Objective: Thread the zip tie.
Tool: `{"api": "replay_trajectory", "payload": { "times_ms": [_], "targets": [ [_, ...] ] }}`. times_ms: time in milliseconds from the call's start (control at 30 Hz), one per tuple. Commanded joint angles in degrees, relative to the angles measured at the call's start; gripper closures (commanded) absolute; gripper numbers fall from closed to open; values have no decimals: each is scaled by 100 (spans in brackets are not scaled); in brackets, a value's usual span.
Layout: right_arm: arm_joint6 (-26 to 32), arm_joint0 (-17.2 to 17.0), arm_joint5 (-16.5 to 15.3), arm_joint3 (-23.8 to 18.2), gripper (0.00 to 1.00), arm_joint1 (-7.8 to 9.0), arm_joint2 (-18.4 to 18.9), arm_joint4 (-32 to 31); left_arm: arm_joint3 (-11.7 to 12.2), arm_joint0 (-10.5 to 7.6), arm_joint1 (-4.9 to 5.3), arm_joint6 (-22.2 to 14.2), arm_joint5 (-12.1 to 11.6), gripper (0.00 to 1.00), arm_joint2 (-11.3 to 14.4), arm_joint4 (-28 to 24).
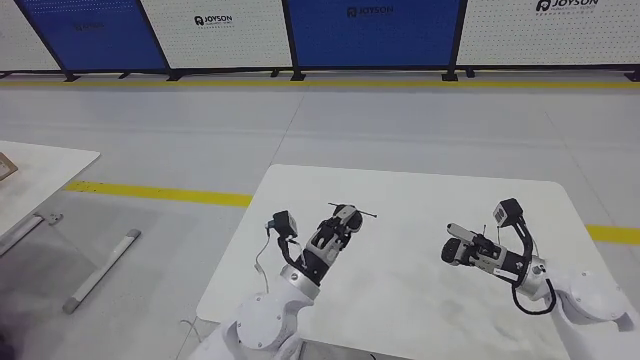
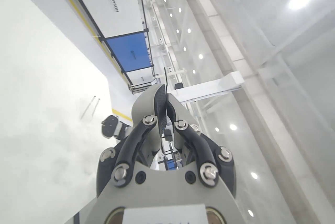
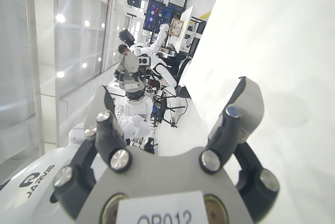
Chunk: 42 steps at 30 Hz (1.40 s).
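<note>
Top view. White table (image 1: 420,290), both arms over its near half.

- Left gripper (image 1: 345,222) is left of the table's centre. Its pads (image 2: 160,102) are pressed together and pinch the zip tie (image 1: 362,212), a thin black strip.
- In the top view the tie crosses the fingertips, with its ends sticking out toward 9 and 3 o'clock. It is carried above the tabletop.
- In the left wrist view the tie (image 2: 165,75) is seen edge-on, and a short length pokes out past the closed tips of the left gripper (image 2: 165,96).
- Right gripper (image 1: 450,244) is at 3 o'clock from the left one, well apart, and points toward 9 o'clock. In its own wrist view the right gripper (image 3: 174,87) has its fingers (image 3: 244,94) spread wide with nothing between them.
- Two faint thin grey lines (image 2: 90,107) mark the tabletop beyond the left gripper. Can't tell if they are strips or shadow.

Writing noted, not transcribed:
- Logos on the blue panel (image 1: 370,10) and the white panel (image 1: 210,15) at 12 o'clock.
- White printed label (image 3: 161,206) on the right gripper's base, partly cut off.
- Another label (image 2: 165,214) on the left gripper's base, text out of frame.
- Logo (image 3: 36,180) on the arm shell.
- Yellow floor line (image 1: 160,193) at 9 o'clock of the table.
</note>
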Motion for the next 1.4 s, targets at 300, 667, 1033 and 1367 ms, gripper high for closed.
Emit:
{"api": "replay_trajectory", "payload": {
  "times_ms": [300,667,1033,1367],
  "targets": [
    [0,0,0,0,0,0,0,0,-55,62,1,-19,-21,100,-63,-38],
    [0,0,0,0,0,0,0,0,592,-101,-36,190,832,100,134,1054],
    [0,0,0,0,0,0,0,0,1207,-223,-116,401,1148,100,464,1729],
    [0,0,0,0,0,0,0,0,1159,-223,-131,476,1118,100,460,1691]
  ]
}}
